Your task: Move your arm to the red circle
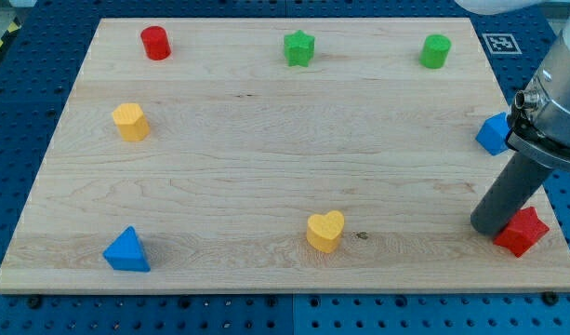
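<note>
My tip [490, 229] stood on the wooden board [266, 140] at the view's right bottom, just beside the red star-shaped block [523, 232]; it is a plain rod, holding nothing. The red round block [155, 43] was far away, at the view's top left. Between them lay a yellow heart block [325, 231] and a green star block [299, 48].
</note>
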